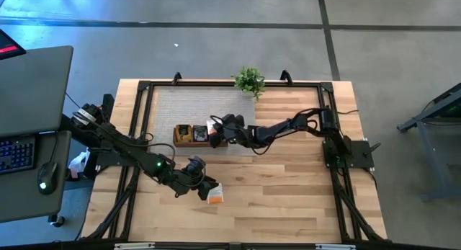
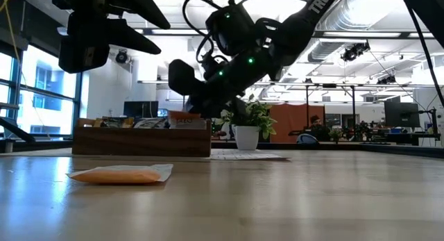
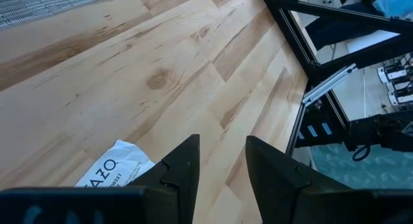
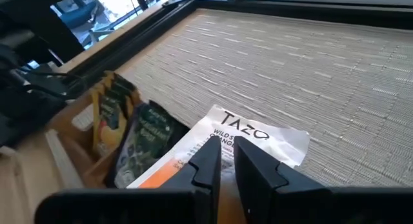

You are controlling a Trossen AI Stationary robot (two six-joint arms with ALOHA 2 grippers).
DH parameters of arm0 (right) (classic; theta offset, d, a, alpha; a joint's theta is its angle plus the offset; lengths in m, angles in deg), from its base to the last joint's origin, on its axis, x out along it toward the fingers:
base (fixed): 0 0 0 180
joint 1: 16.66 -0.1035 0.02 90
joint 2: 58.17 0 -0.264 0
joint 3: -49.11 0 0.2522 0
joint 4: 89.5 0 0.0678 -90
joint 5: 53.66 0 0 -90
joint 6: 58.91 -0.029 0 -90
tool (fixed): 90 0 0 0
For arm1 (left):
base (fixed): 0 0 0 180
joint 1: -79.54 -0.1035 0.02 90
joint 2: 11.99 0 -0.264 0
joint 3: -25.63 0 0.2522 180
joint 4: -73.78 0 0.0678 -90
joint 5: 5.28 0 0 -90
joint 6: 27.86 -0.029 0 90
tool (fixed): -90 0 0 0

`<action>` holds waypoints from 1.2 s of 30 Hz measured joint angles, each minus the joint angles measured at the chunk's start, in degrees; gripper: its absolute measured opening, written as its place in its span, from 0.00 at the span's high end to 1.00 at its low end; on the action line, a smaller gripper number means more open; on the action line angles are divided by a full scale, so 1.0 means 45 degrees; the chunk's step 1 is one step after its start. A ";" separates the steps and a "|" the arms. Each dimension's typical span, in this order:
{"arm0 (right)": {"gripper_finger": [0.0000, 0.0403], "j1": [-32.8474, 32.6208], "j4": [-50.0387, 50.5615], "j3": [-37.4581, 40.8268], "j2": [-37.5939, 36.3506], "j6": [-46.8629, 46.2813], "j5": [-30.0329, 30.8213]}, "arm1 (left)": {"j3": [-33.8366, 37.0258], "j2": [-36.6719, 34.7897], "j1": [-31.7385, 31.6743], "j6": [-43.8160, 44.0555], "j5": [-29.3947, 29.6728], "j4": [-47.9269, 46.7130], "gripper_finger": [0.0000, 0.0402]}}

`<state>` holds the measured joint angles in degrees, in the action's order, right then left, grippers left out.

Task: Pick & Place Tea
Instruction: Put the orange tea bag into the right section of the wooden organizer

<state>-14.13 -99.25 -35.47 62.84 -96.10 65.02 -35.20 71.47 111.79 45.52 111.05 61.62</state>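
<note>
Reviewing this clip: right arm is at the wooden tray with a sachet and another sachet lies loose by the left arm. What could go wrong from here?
1. The right gripper pinches its orange-and-white sachet only by an edge; it may slip or swing before it is placed.
2. The wooden tray already holds upright sachets; the arm could knock them.
3. The left gripper, part open, hangs well above the sachet on the table; coming down off line could push it away.

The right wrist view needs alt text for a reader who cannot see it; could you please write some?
The right pincer is shut on an orange-and-white tea sachet above a woven grey mat. Beside it, a wooden tray holds more upright sachets.
</note>
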 joint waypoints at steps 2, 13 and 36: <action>0.90 -0.0109 -0.0072 0.0000 0.0000 0.0019 0.0211 | 0.0000 0.0000 0.0000 0.0000 0.0000 0.0002 0.69; 0.90 -0.0656 -0.0313 0.0000 0.0000 0.1142 0.1038 | 0.0000 0.0000 0.0000 0.0000 0.0005 0.0000 0.69; 0.89 -0.1407 0.0915 0.0000 0.0000 0.1717 0.2250 | 0.0000 0.0000 0.0000 0.0000 0.0010 0.0000 0.69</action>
<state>-20.46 -95.13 -35.47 62.84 -88.37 75.14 -35.20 71.47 111.79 45.52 111.09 61.62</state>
